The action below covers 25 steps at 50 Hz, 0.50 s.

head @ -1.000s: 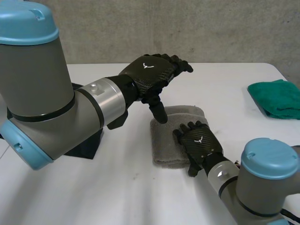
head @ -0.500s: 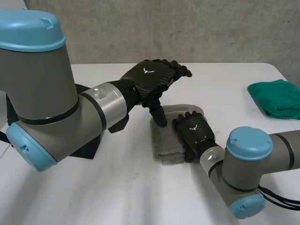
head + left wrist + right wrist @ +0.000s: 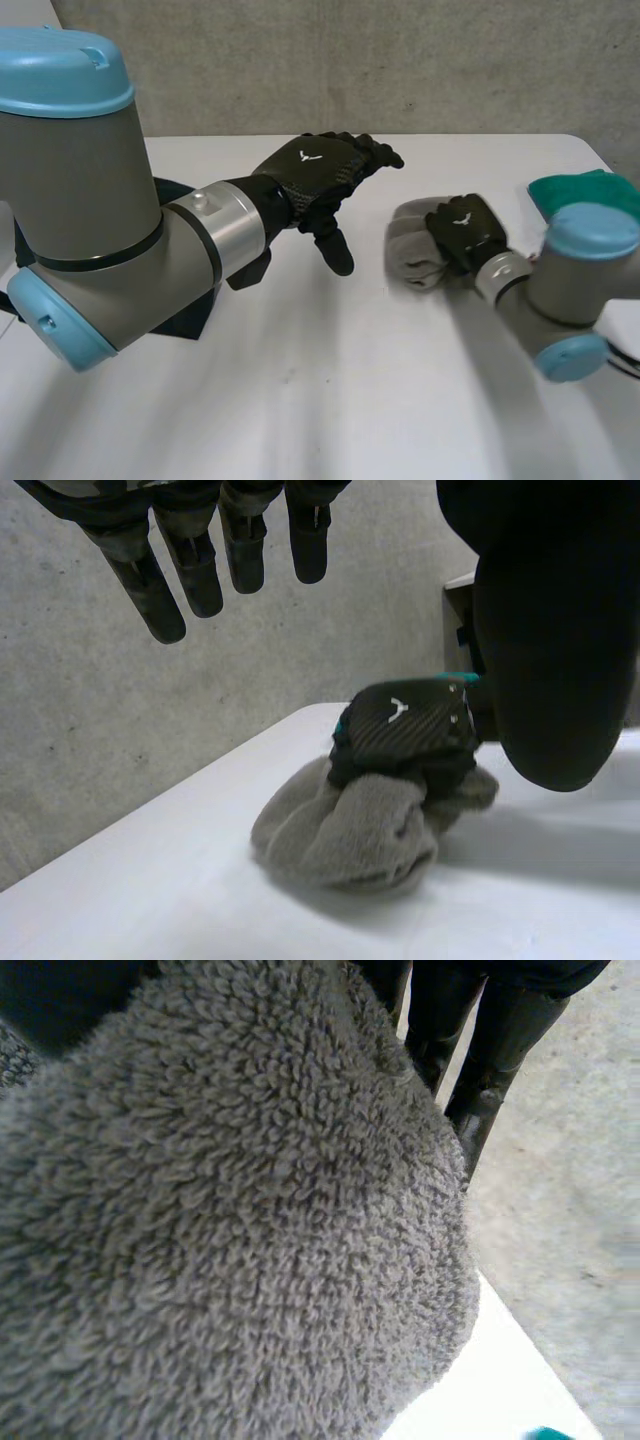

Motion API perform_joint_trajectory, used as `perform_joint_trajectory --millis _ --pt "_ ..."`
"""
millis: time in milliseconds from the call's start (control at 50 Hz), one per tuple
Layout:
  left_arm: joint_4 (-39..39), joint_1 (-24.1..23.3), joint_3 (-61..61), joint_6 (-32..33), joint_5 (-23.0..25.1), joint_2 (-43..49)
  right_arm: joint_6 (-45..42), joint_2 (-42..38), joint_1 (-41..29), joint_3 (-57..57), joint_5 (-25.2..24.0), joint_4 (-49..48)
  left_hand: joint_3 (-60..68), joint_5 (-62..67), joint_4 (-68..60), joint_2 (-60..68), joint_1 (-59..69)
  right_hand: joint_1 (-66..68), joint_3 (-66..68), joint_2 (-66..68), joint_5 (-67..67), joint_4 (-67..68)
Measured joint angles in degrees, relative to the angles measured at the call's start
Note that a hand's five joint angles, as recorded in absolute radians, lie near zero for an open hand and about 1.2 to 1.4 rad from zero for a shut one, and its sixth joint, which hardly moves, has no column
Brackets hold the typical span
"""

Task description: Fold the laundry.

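A grey towel (image 3: 412, 245) lies bunched on the white table (image 3: 330, 400), right of the middle. My right hand (image 3: 466, 232) sits on top of it with its fingers curled into the cloth, gripping the bundle. In the left wrist view the same towel (image 3: 350, 830) bulges out under the right hand (image 3: 405, 725). In the right wrist view the towel (image 3: 220, 1220) presses close against the palm, with the fingers (image 3: 480, 1050) wrapped past its edge. My left hand (image 3: 318, 178) hovers open above the table, left of the towel and apart from it, its fingers (image 3: 165, 575) straight.
A folded green cloth (image 3: 575, 188) lies at the table's right edge, just behind my right arm. A black block (image 3: 190, 310) stands at the left under my left arm. Bare table stretches across the front.
My right hand has closed on the grey towel and dragged it to the right, bunching it up. The left hand has barely moved.
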State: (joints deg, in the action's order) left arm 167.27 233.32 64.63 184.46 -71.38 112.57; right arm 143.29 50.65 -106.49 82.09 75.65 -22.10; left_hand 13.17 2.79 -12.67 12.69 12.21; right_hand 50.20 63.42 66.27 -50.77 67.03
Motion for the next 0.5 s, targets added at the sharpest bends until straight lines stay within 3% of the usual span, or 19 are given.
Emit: perform_joint_trajectory --millis 160,300,500 --pt "0.0 0.4 1.0 0.0 0.0 -0.6 -5.1 -0.4 7.5 -8.8 -8.5 1.9 0.0 0.0 0.0 0.0 0.0 0.0 0.0 0.0 0.0 0.1" --pt "0.0 0.6 1.2 0.0 -0.1 -0.8 0.6 -3.3 12.8 -27.1 -11.7 1.8 0.0 0.0 0.0 0.0 0.0 0.0 0.0 0.0 0.0 0.3" --pt "0.0 0.5 1.3 0.0 -0.2 -0.8 9.3 -15.0 20.0 -53.3 -16.1 3.8 0.0 0.0 0.0 0.0 0.0 0.0 0.6 0.1 -1.1 0.6"
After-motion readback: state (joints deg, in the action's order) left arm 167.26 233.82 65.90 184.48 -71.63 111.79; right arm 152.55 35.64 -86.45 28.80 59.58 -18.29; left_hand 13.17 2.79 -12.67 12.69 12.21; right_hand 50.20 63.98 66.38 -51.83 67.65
